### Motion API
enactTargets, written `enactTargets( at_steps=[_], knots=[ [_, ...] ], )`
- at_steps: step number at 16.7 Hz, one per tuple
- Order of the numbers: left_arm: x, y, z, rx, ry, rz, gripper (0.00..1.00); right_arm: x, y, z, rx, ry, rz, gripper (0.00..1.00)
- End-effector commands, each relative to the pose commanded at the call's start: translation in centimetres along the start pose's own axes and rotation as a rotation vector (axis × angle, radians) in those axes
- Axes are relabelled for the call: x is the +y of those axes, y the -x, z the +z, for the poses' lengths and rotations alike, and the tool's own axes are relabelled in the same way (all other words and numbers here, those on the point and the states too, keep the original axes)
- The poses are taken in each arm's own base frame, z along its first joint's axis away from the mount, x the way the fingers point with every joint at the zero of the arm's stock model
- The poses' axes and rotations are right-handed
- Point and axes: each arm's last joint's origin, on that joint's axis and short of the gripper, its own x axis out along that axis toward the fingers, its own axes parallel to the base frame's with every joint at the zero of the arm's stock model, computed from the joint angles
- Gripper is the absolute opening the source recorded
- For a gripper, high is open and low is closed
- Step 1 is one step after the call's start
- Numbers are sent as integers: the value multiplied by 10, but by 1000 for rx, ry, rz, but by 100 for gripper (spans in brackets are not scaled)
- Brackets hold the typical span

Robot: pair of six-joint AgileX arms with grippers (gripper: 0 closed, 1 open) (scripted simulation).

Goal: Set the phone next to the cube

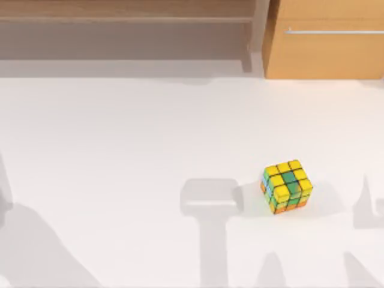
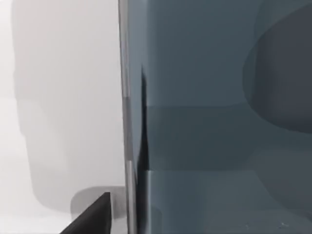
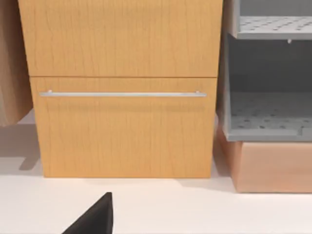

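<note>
While the flat smartphone with its glossy grey-teal face and thin silvery rim (image 2: 214, 117) loomed right up against our left wrist camera, one dark fingertip (image 2: 92, 217) showed beside its rim, so we judged the phone to be carried aloft by our left gripper; whether the jaws were truly clamped on it we could not tell. A soft rectangular shadow lay on the white tabletop (image 1: 120, 138) just left of the small puzzle cube with mostly yellow tiles, some green and orange, and black grid lines (image 1: 287, 186), which sat toward the tabletop's right, nearer the front edge. We guessed the phone hung outside the top camera's view, so the coming move was first across to the cube. Our right arm was parked, facing the wooden drawer cabinet (image 3: 122, 87); its jaws we could not judge.
</note>
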Motion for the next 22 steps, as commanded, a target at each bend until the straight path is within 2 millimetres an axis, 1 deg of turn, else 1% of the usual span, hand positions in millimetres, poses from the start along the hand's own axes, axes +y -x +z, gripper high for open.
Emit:
enactTargets(
  at_steps=[12, 13, 20, 21, 22],
  knots=[
    [0, 0, 0, 0, 0, 0, 2, 0, 0, 0, 0, 0, 0, 100],
    [0, 0, 0, 0, 0, 0, 0, 0, 0, 0, 0, 0, 0, 100],
    [0, 0, 0, 0, 0, 0, 0, 0, 0, 0, 0, 0, 0, 100],
    [-1, 8, 1, -17, -2, -4, 0, 0, 0, 0, 0, 0, 0, 100],
    [-1, 9, 1, -18, -2, -4, 0, 0, 0, 0, 0, 0, 0, 100]
  ],
)
